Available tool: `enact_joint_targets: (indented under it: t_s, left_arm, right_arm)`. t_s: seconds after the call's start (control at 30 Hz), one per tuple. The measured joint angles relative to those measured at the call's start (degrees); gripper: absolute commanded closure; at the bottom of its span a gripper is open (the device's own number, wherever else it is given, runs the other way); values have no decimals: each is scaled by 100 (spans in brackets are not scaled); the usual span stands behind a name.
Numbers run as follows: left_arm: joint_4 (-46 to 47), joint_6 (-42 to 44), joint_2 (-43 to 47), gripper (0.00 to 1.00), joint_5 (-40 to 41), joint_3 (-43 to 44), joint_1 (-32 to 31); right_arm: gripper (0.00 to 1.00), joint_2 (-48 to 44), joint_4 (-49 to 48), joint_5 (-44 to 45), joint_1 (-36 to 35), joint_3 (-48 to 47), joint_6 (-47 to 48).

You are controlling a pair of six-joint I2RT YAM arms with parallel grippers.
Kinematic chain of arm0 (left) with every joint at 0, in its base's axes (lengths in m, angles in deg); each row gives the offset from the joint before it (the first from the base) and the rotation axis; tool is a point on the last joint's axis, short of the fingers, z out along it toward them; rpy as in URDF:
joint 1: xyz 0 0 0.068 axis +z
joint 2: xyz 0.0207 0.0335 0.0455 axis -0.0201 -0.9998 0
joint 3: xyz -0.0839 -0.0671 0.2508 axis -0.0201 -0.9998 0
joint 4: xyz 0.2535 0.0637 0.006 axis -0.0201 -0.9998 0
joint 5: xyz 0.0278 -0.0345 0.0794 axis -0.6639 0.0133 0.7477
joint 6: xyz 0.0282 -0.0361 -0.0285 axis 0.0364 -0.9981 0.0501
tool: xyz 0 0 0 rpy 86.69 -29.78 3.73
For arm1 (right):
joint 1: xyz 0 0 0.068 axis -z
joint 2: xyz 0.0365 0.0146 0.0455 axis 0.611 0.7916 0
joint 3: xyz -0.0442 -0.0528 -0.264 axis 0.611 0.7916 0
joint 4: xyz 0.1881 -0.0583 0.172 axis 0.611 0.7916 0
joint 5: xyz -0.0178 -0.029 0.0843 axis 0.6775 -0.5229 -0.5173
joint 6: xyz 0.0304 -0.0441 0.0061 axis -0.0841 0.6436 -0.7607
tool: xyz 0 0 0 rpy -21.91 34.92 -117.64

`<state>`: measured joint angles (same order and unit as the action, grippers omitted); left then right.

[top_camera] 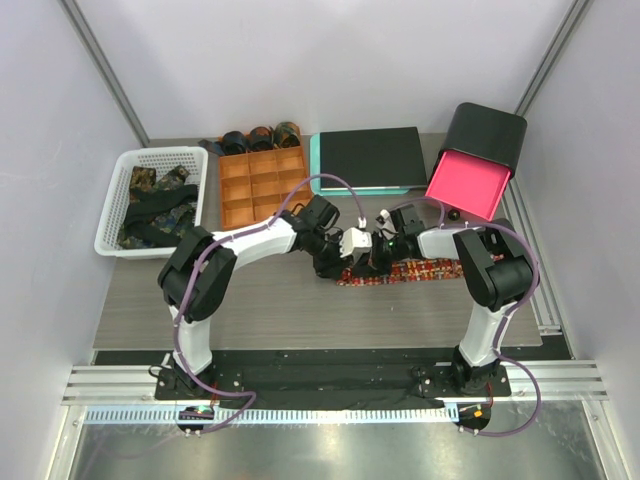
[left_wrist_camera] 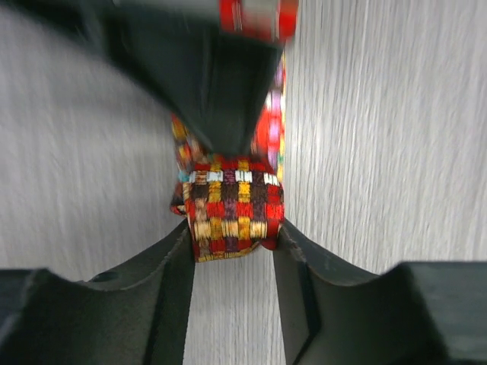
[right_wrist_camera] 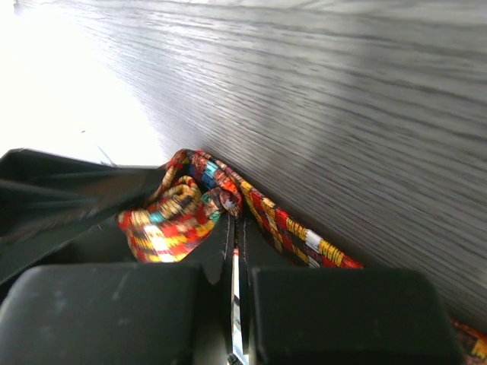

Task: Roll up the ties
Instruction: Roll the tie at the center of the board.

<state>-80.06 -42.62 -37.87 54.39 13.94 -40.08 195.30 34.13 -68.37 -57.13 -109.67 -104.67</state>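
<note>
A red-orange multicoloured check tie (top_camera: 415,270) lies on the table in front of both arms, its left end coiled into a small roll (left_wrist_camera: 232,217). My left gripper (left_wrist_camera: 233,228) has that roll between its fingers (left_wrist_camera: 171,266), and both pads touch its sides. My right gripper (right_wrist_camera: 237,219) is shut, with a fold of the same tie (right_wrist_camera: 183,209) pinched at its tips; the rest of the strip (right_wrist_camera: 304,236) trails off to the right. In the top view the left gripper (top_camera: 362,248) and right gripper (top_camera: 386,250) meet over the tie's left end.
A white basket (top_camera: 112,215) of dark patterned ties (top_camera: 152,205) stands at the back left. Beside it is an orange compartment tray (top_camera: 262,185) with rolled dark ties (top_camera: 260,138) behind it. A black and teal pad (top_camera: 368,158) and a black and pink box (top_camera: 475,160) are at the back right.
</note>
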Motion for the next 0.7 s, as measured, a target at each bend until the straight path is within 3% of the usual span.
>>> enact_joint_targets:
  t_s: [0.47,0.53,0.7]
  left_arm:
    - [48,-208,-455,55,-87,520,-229]
    - [37,-162,-505,58,-68,520,-234]
    - [2,-59,-518,67,24,518,-262]
  right_arm:
    - [99,26,-109,-2,-68,0,-151]
    - [98,26,-114,-2,-68,4,-151]
    - [79,22,-157,-44,-68,24,-138]
